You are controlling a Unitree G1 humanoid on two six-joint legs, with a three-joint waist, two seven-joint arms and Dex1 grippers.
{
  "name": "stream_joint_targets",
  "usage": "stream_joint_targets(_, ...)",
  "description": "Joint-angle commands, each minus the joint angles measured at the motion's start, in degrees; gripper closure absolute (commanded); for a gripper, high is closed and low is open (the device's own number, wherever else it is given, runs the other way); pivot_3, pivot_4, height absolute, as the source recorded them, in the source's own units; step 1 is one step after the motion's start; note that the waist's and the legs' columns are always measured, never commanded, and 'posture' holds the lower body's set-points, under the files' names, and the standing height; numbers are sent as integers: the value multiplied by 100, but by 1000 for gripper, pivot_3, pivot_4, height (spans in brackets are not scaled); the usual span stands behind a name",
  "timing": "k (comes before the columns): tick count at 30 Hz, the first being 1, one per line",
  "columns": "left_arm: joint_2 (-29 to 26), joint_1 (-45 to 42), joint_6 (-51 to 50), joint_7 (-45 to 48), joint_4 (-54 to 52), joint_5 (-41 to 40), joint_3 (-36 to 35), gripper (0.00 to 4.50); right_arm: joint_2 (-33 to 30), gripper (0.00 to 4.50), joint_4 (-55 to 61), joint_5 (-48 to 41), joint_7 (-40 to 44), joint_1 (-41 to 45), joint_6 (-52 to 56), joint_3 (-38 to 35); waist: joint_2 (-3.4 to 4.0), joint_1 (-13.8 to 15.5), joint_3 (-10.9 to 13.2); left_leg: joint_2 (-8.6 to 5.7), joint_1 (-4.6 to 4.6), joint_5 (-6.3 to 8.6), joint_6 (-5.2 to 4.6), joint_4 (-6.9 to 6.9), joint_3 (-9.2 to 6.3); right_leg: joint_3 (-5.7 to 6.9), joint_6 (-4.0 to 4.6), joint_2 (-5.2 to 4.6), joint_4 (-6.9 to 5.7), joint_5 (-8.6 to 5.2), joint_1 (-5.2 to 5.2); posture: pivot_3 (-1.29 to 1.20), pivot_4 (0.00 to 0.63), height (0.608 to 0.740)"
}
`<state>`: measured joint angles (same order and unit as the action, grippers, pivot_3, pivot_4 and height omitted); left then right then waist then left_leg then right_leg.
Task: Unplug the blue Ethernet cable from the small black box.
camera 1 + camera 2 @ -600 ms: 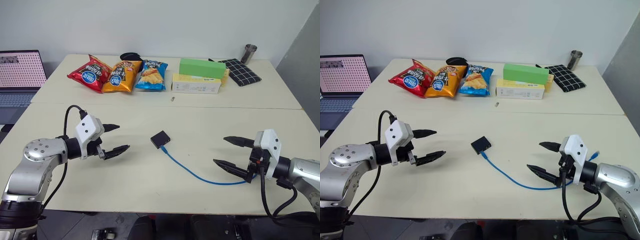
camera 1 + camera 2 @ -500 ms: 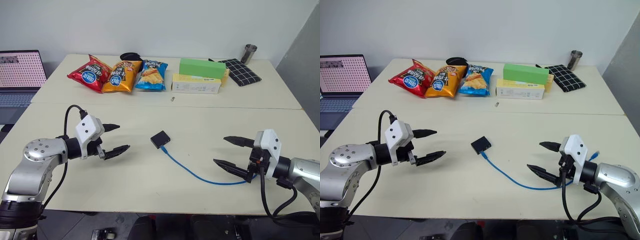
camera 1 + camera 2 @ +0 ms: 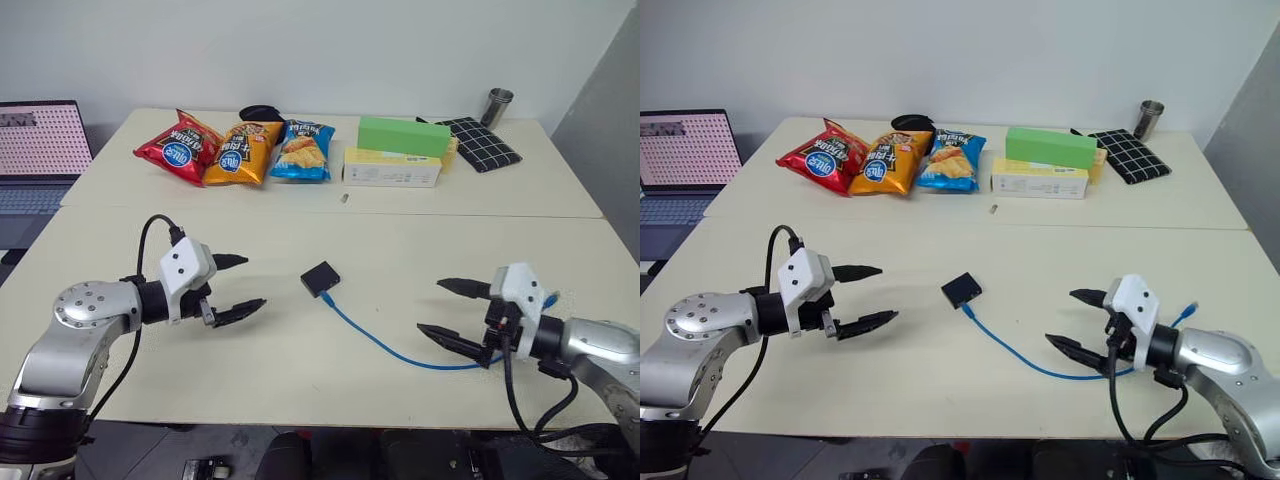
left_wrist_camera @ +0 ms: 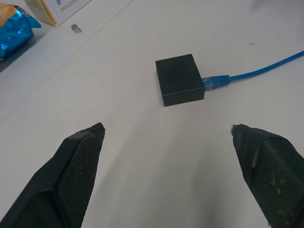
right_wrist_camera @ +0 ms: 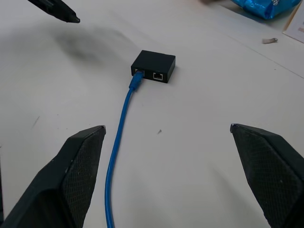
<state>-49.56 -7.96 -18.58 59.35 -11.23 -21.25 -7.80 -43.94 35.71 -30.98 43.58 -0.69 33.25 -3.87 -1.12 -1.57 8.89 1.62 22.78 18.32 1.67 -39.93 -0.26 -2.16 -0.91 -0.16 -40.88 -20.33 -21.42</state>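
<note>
The left gripper hovered just above the table with its two black fingers spread wide and nothing between them. Ahead of its fingertips, well apart from them and toward the middle of the table, lay the small black box, flat on the surface. The left wrist view looked straight at the box, framed between the two fingers, with the plug seated in the side of the box that faced away from this gripper.

The right gripper also stood wide open and empty, low over the table. The blue Ethernet cable ran from the box's port in a long shallow curve across the table toward this gripper and passed beneath its lower finger; the cable's free end showed just behind the gripper, beside the wrist. In the right wrist view the cable's plug sat in one of two ports on the box's near side, still plugged in, and the tip of the left gripper's finger showed beyond the box.

Farther off, past both grippers, three snack bags, a green box stacked on a yellow box, a black checked cloth and a metal cup sat along the far table, with a laptop out beyond the left gripper.
</note>
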Motion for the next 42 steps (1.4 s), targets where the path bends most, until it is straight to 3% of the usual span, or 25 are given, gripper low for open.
stream_joint_targets(1, 12, -30, 22, 16, -138, 30, 101, 0, 340, 32, -52, 613, -427, 428, 23, 850, 0, -3, 0, 0, 0, 0, 0, 0, 0, 0, 0, 1, -1, 0, -1, 0, 150, 740)
stream_joint_targets(11, -263, 19, -134, 567, -271, -167, 253, 0, 1916, 32, -1224, 1740, -1296, 1404, 125, 2472, 2, -11, 1, 1, 6, -10, 18, 0, 1, 0, 0, 2, -4, 0, -12, 0, 150, 740)
stream_joint_targets(18, -287, -43, -239, 725, -251, -264, 223, 0, 2683, 32, -2064, 2281, -1627, 1789, 53, 2960, 2, -17, 1, 0, 5, -10, 18, 0, 0, 0, 0, 1, -7, 0, -15, 0, 150, 740)
stream_joint_targets(28, -134, -121, -266, 577, -158, -230, 252, 0, 3109, 2224, -2546, 2685, -1872, 1952, 16, 2904, 0, -24, 0, 1, 7, -11, 19, 1, 0, 1, 0, 2, -17, 0, -23, 0, 150, 740)
stream_joint_targets(36, 68, -342, -399, 523, 229, -221, 427, 0, 2622, 4234, -2536, 2880, -1434, 1975, -554, 2852, 1, -4, 0, -1, 8, -10, 19, 0, 0, 1, 0, 1, -16, 0, -22, 0, 150, 740)
stream_joint_targets(38, 202, -430, -610, 549, 330, -380, 470, 0, 2349, 4473, -2564, 3000, -1238, 2015, -1025, 2844, 1, -1, 0, -3, 8, -10, 18, -1, -1, 2, 0, 0, -15, 0, -22, 0, 150, 740)
stream_joint_targets(42, 452, -666, -1073, 524, 526, -684, 438, 0, 1906, 4480, -2625, 3224, -907, 2105, -1981, 2816, 0, -24, 1, -1, 9, -10, 18, -1, 1, 2, 0, 1, -15, 0, -24, 0, 150, 740)
